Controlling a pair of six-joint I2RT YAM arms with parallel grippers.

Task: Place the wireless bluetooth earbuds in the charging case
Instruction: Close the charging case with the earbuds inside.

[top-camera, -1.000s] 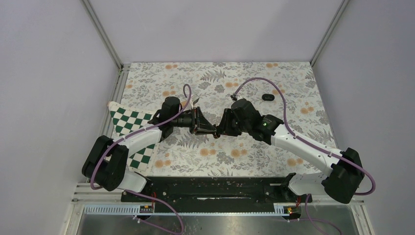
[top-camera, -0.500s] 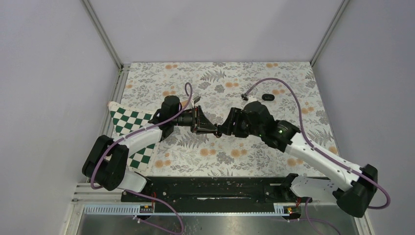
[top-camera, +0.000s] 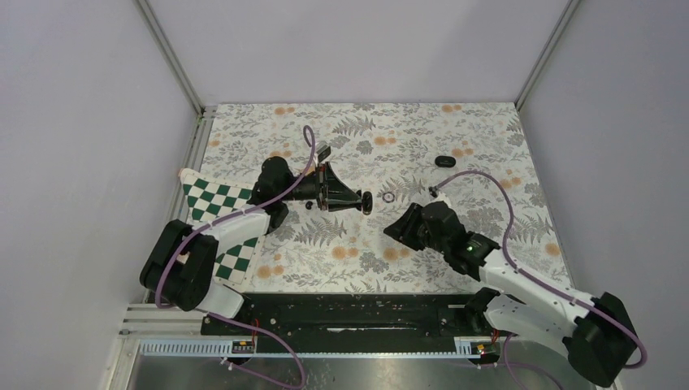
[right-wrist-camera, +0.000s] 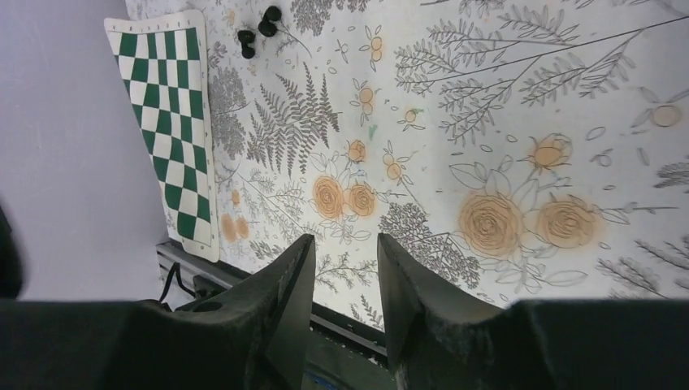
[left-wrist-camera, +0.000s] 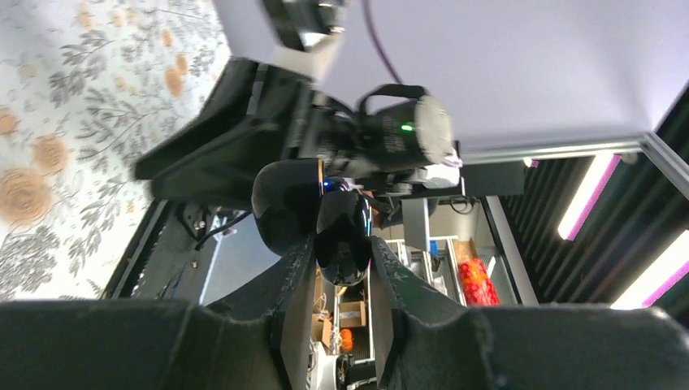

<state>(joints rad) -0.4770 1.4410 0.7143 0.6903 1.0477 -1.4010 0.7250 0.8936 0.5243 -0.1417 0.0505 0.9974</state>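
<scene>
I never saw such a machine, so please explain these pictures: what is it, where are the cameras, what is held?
Two robot arms stand at a table's near edge. One picture looks down from above; the other two come from cameras on each wrist. The left gripper is shut on a glossy black charging case. The right gripper is open and empty. On the flowered table lie a checkered mat, a thin ring, a black oval thing and tiny black pieces, perhaps the earbuds.

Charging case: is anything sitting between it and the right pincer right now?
Nothing visible. The charging case is clamped in the left pincer; the right pincer, open and empty, sits apart from it. A thin ring lies off to the side, not in the gap.
</scene>
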